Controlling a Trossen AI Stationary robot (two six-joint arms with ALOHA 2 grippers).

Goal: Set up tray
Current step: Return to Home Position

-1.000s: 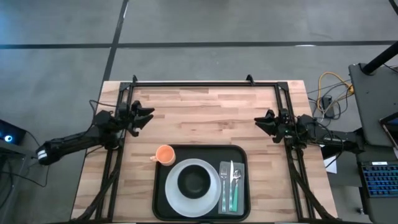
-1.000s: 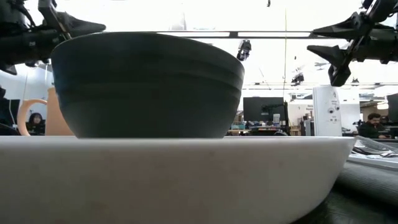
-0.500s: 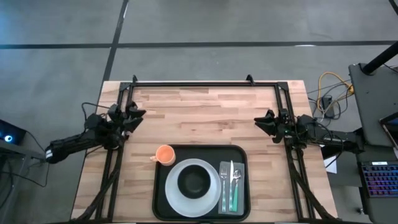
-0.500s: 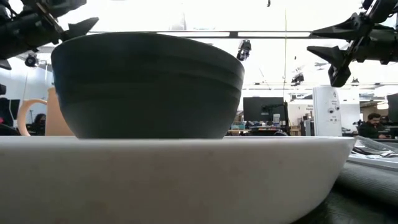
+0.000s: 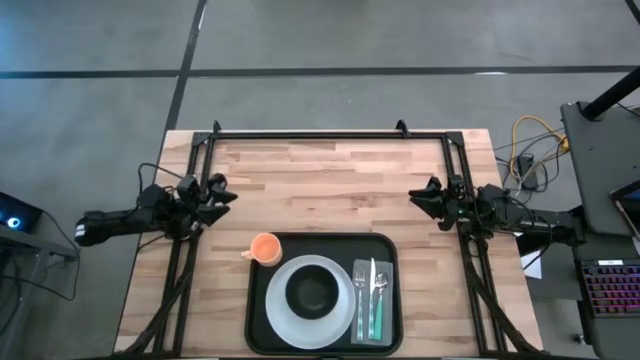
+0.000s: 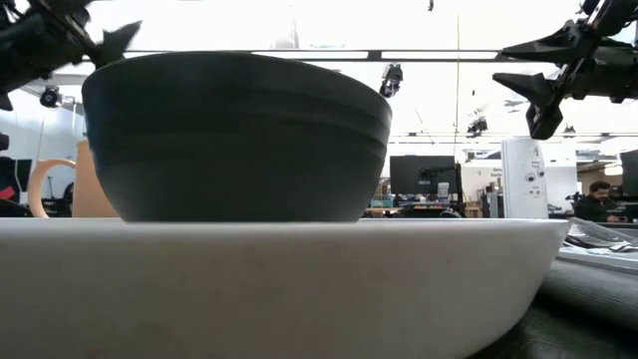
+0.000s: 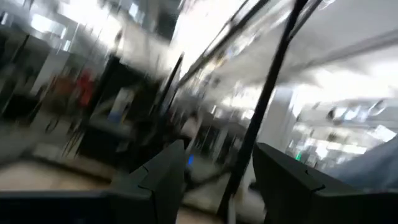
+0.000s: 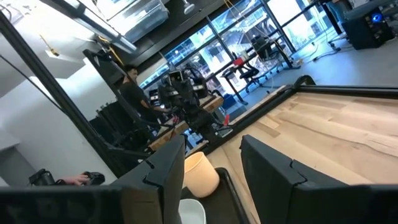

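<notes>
The black tray (image 5: 262,318) lies at the table's near edge. On it sits a white plate (image 5: 338,318) carrying a dark bowl (image 5: 313,290), and beside the plate a fork, knife and spoon (image 5: 372,290) lie on a grey napkin. An orange cup (image 5: 264,248) stands at the tray's far left corner. In the low view the bowl (image 6: 239,140) and plate (image 6: 279,279) fill the picture. My left gripper (image 5: 222,193) hovers open at the table's left edge. My right gripper (image 5: 418,197) hovers open at the right edge. Neither touches anything.
Bare wooden tabletop (image 5: 330,190) stretches between the two grippers and to the far edge. A black frame (image 5: 320,133) runs along the far edge and down both sides. Cables and a keyboard lie off the table to the right.
My left gripper has drawn back toward the table's left edge and a little toward the near edge, its arm swinging out past the table side. It stays open. The right arm and everything on the tray have kept still.
</notes>
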